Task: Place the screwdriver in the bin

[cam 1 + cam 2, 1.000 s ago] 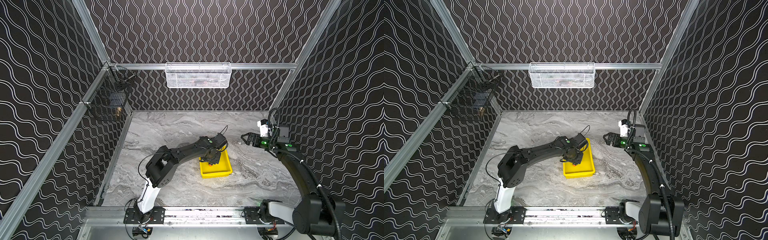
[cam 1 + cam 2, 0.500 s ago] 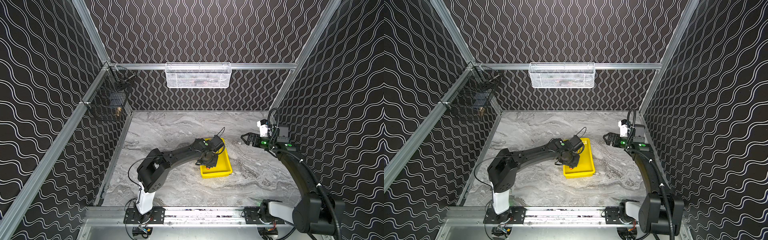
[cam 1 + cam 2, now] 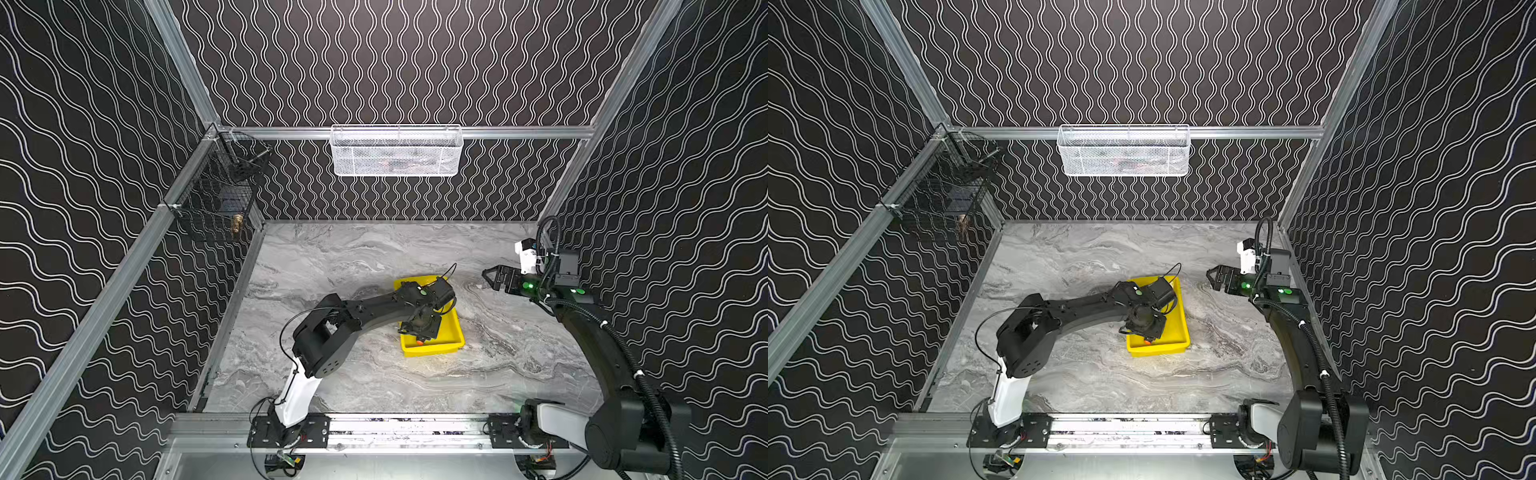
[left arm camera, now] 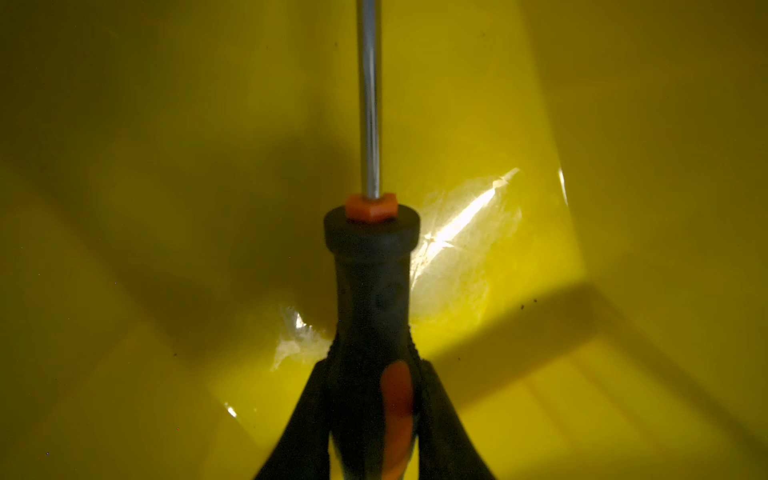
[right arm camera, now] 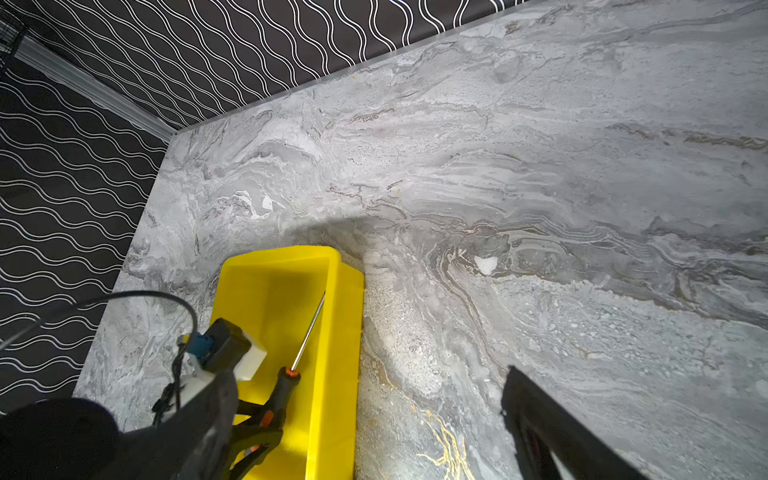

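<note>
left wrist view gives what the top views hide: the left gripper (image 4: pixel 374 368) clamped on the screwdriver (image 4: pixel 372 286) handle, its shaft stretching out over the yellow bin (image 4: pixel 166 124) floor. one screwdriver, one bin, two arms. in both top views the left arm reaches forward, wrist bent down into the bin on the counter (image 3: pixel 353 257). the right gripper (image 3: pixel 488 279) hovers well apart, jaws spread, empty.

screwdriver (image 4: pixel 371 291): tip and butt ran off left wrist view's edges | both top views: was mostly hidden beneath left gripper (image 3: pixel 420 330) | white mesh basket (image 3: pixel 397 151): contents were too blurred to tell
</note>
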Motion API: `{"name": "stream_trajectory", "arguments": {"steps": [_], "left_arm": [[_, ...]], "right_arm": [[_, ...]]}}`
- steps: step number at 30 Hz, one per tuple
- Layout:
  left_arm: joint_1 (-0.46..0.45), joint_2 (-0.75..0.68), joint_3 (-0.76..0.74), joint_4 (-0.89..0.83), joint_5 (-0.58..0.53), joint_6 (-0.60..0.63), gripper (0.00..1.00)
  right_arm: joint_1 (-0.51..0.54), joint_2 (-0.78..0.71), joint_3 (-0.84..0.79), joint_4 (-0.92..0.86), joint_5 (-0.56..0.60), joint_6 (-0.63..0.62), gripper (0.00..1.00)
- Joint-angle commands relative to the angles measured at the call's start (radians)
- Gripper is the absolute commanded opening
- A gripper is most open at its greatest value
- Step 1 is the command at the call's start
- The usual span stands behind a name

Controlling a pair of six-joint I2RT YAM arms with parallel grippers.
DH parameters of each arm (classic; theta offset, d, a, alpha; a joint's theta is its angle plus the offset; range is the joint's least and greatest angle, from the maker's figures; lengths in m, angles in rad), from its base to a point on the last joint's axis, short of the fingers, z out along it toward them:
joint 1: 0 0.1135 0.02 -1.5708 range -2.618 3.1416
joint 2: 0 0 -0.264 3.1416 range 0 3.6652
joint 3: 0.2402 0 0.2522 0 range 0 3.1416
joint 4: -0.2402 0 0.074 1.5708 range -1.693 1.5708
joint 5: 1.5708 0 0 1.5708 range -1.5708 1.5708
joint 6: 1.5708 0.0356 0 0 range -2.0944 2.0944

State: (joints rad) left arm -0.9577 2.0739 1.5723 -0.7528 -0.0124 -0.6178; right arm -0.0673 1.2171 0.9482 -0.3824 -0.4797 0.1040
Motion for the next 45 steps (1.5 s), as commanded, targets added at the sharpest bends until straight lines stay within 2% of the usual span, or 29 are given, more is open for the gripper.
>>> {"name": "stream_trajectory", "arguments": {"steps": [1, 5, 9, 18, 20, 22, 32, 35, 38, 41, 45], "left_arm": [[0.0, 0.004, 0.015, 0.001, -0.016, 0.018, 0.3], [0.0, 0.018, 0.026, -0.005, -0.017, 0.021, 0.36], [0.001, 0.026, 0.036, -0.015, -0.018, 0.018, 0.38], [0.001, 0.007, 0.042, -0.022, -0.034, 0.013, 0.53], [0.002, -0.007, 0.048, -0.032, -0.043, 0.013, 0.53], [0.002, -0.036, 0.048, -0.032, -0.059, 0.012, 0.55], [0.006, -0.154, 0.084, -0.044, -0.096, 0.048, 0.83], [0.025, -0.21, 0.069, -0.005, -0.059, 0.081, 0.91], [0.056, -0.276, 0.066, 0.002, -0.087, 0.137, 0.97], [0.104, -0.365, 0.041, 0.029, -0.139, 0.204, 0.99], [0.19, -0.505, -0.064, 0.138, -0.169, 0.29, 0.99]], "right_arm": [[0.0, -0.003, -0.005, 0.0, 0.0, -0.016, 0.99], [0.0, 0.004, -0.005, 0.004, -0.002, -0.016, 0.99], [0.0, 0.012, 0.0, 0.002, -0.004, -0.018, 0.99], [0.0, 0.004, 0.001, -0.004, -0.001, -0.017, 0.99], [0.0, 0.0, 0.003, -0.007, -0.003, -0.02, 0.99], [0.0, -0.005, 0.003, -0.009, -0.002, -0.017, 0.99], [0.0, -0.01, 0.017, -0.004, -0.024, 0.002, 0.99], [0.0, -0.016, 0.037, -0.013, -0.023, -0.001, 0.99], [0.0, -0.024, 0.044, 0.001, -0.008, 0.012, 0.99], [0.0, -0.032, 0.096, -0.007, 0.01, 0.028, 0.99], [0.0, -0.06, 0.097, 0.075, 0.074, 0.071, 0.99]]}}
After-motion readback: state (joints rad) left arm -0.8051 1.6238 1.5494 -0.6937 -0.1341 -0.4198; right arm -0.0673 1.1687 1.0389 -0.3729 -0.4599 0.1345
